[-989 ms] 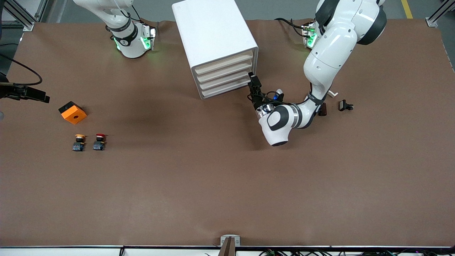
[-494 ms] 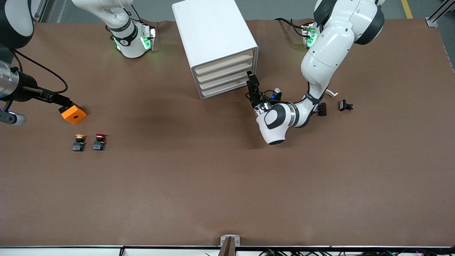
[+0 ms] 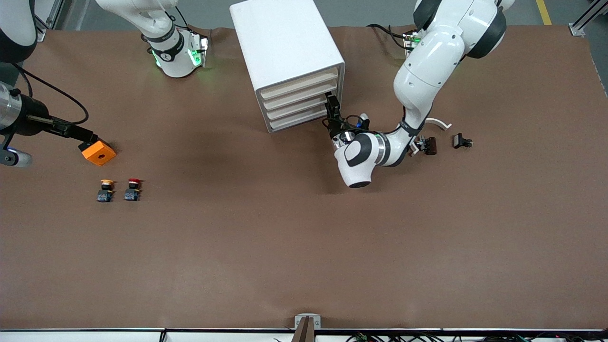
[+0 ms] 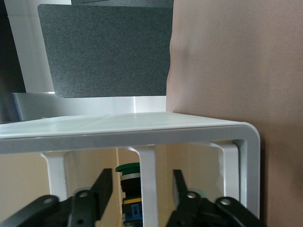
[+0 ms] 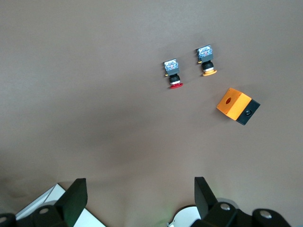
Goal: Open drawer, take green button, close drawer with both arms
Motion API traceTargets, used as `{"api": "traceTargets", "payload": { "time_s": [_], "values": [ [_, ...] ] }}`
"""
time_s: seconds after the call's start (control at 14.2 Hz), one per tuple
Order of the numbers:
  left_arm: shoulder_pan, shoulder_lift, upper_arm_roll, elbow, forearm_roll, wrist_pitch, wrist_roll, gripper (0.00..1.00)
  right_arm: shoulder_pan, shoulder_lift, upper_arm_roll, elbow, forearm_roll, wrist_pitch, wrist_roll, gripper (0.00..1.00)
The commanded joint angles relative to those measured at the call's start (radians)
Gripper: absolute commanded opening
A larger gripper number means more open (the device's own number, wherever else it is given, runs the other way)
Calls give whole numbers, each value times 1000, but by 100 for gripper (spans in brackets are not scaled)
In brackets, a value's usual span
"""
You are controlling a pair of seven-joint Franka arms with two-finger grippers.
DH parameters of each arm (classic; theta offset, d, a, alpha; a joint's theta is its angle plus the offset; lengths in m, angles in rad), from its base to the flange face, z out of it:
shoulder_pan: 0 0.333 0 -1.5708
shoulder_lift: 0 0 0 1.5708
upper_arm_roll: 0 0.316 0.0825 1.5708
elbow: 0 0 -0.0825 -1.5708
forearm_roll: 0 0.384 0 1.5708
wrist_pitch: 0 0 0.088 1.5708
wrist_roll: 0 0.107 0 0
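The white drawer cabinet [image 3: 285, 42] stands between the arms' bases, its stacked drawer fronts [image 3: 299, 102] flush. My left gripper [image 3: 331, 105] is at the fronts' corner toward the left arm's end. In the left wrist view it [image 4: 141, 187] is open, one finger on each side of a white bar [image 4: 147, 175] of the cabinet front. The green-capped button [image 4: 128, 168] shows inside, partly hidden by that bar. My right gripper [image 3: 85, 137] is open and empty, up in the air over the orange block [image 3: 98, 153]; it also shows in the right wrist view [image 5: 139, 198].
A yellow-capped button [image 3: 105, 190] and a red-capped button [image 3: 133, 189] stand side by side nearer the front camera than the orange block. Small black parts [image 3: 462, 141] and a white hook [image 3: 439, 123] lie toward the left arm's end.
My left gripper has moved in against the drawer fronts. My right arm has swung into view and its gripper has come over the orange block, then held still.
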Motion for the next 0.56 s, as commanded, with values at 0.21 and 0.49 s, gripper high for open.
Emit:
{"api": "traceTargets", "payload": {
  "time_s": [0.21, 0.49],
  "values": [
    [-12, 7, 4, 2, -13, 9, 15, 28, -7, -5, 2, 13, 20, -12, -4, 100],
    [-7, 7, 4, 3, -8, 9, 15, 16, -6, -5, 2, 13, 46, -9, -4, 100]
  ]
}}
